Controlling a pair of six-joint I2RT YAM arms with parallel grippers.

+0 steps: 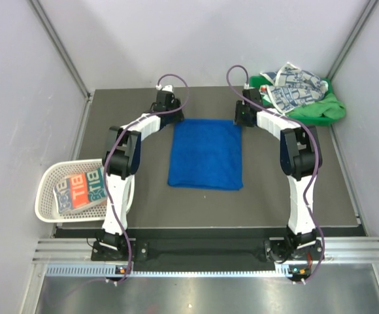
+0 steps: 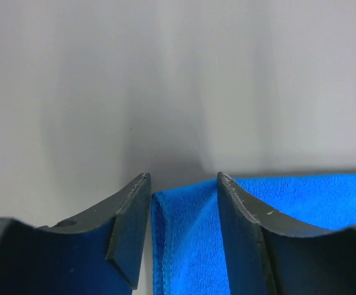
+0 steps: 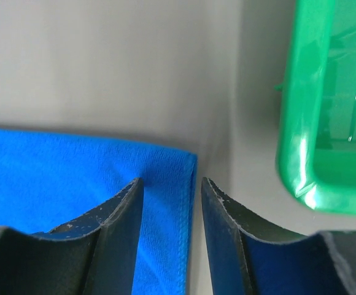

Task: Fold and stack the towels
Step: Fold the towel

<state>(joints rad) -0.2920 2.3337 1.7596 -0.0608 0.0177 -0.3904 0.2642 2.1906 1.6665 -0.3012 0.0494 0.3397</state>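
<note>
A royal blue towel (image 1: 206, 154) lies flat on the dark mat in the middle of the table. My left gripper (image 1: 175, 118) sits at its far left corner. In the left wrist view the gripper (image 2: 183, 179) is open, and the slightly bunched corner (image 2: 190, 239) lies between its fingers. My right gripper (image 1: 240, 121) sits at the far right corner. Its wrist view shows the gripper (image 3: 170, 181) open astride the towel's hemmed edge (image 3: 166, 233). A white towel with navy print (image 1: 294, 88) lies crumpled on green cloth (image 1: 320, 110) at the back right.
A white mesh basket (image 1: 46, 196) hangs off the table's left edge and holds a grey, teal and orange lettered towel (image 1: 82, 190). A green plastic tray (image 3: 301, 123) stands just right of my right gripper. Grey walls close in the back and both sides.
</note>
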